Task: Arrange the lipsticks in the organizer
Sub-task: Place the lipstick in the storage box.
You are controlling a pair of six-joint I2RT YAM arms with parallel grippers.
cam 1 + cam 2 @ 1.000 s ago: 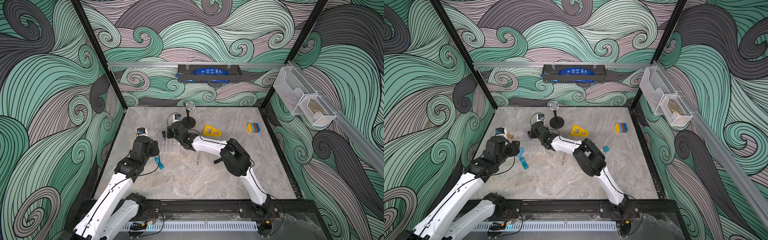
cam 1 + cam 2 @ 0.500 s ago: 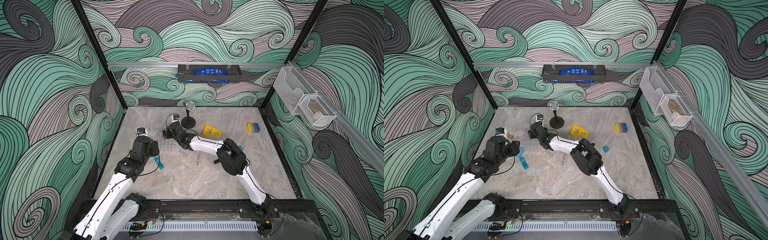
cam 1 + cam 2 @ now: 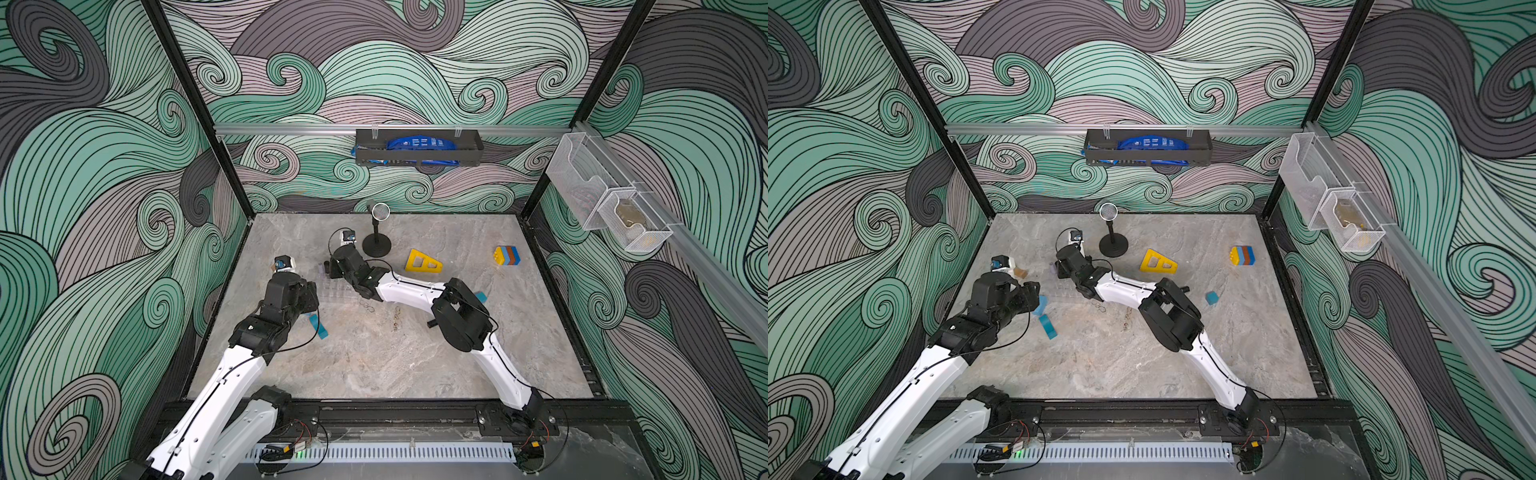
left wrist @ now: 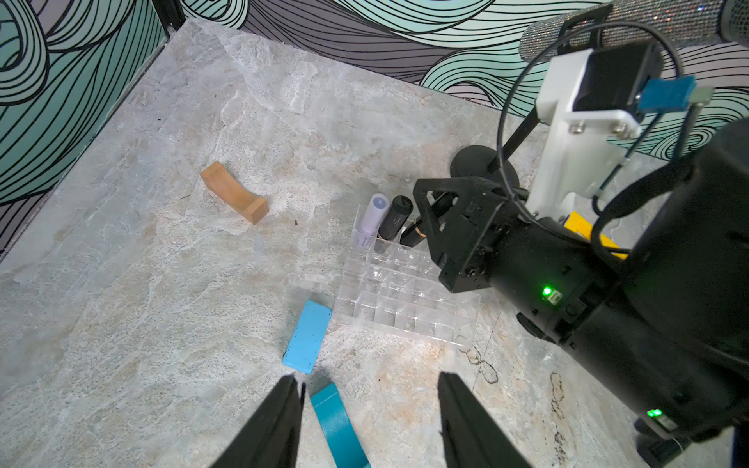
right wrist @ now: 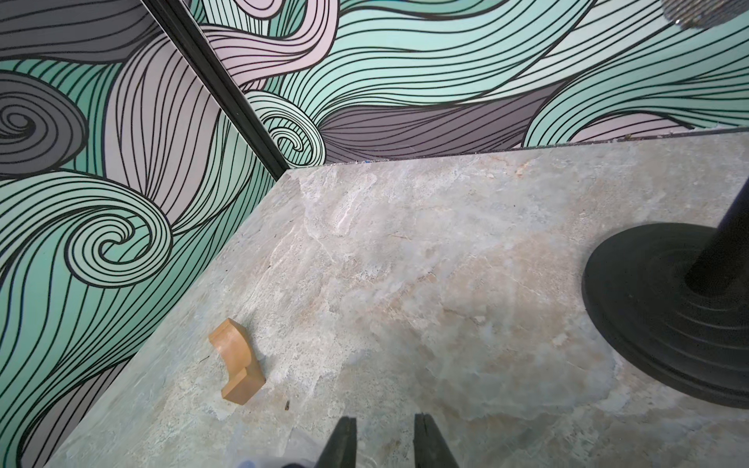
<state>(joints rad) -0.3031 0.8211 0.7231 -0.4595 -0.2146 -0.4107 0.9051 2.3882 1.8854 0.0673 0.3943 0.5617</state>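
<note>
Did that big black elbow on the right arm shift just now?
Yes: the elbow has swung slightly left, away from the small blue cube, which stayed put.

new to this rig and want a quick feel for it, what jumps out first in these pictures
The swirling teal, lilac and grey wall pattern hits first. Next, the left arm and right arm reach toward the clear organizer in the table's left rear part, where a lilac tube and black lipsticks stick up from its end row. A yellow triangular frame lies to its right.

White links [image 3: 239, 374], black joints [image 3: 459, 328], thin black cables [image 4: 501, 121], green lights [image 4: 547, 291].
</note>
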